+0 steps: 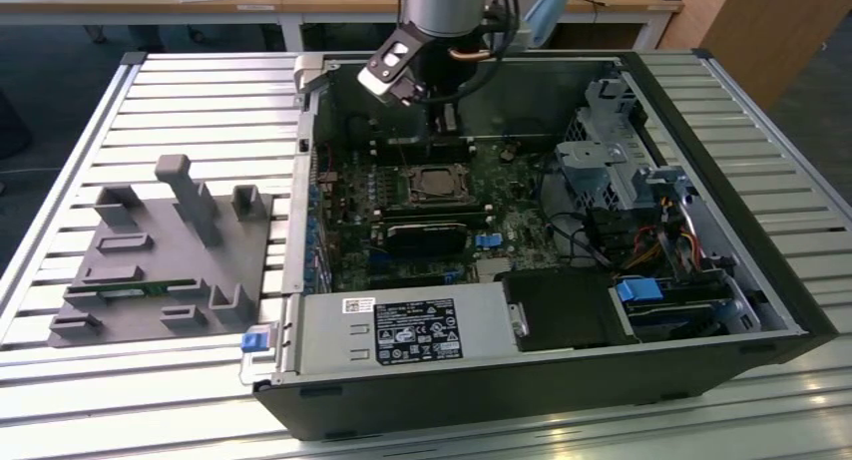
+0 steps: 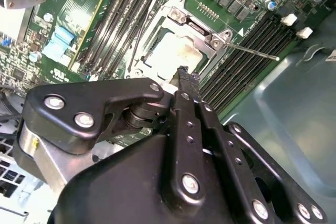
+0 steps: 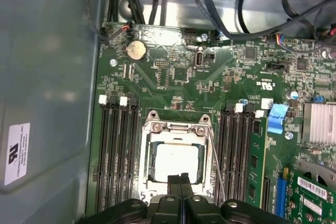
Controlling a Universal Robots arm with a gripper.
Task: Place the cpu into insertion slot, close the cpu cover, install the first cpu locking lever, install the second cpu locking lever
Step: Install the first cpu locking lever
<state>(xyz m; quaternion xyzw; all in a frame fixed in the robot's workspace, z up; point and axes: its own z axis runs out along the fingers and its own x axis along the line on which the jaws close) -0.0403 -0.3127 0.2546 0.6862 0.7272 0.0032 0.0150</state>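
We see the hand (image 3: 181,178) reaching down into the open computer case (image 1: 779,280), which lies on its side on the slatted worktop (image 1: 200,101). In both wrist views its 2 fingers (image 2: 184,108) are pressed together with only a thin seam between them, and they pinch nothing. Their tips sit at the near edge of the socket, over the border of the cpu cover (image 3: 178,129); we cannot tell whether they touch the metal or hang just above it. The cpu (image 3: 177,162) lies flat inside the insertion slot (image 3: 148,150) of the green motherboard (image 3: 173,77), its pale square face showing through the window of the cover. The cover, a silver frame, lies down flat around the chip. 1 thin wire locking lever (image 2: 254,52) juts out from a corner of the socket across the neighbouring memory slots (image 3: 236,150), and in the first wrist view it runs as a fine line along 1 side of the frame. We cannot tell where the other lever stands. More memory slots (image 3: 116,150) flank the opposite side of the socket, and a round coin battery (image 3: 137,50) sits further up the board. In the exterior view a grey power-supply box (image 1: 399,332) fills the case's near corner, and a grey moulded fixture (image 1: 160,250) rests on the worktop toward the exterior view's left, well apart from the hand.
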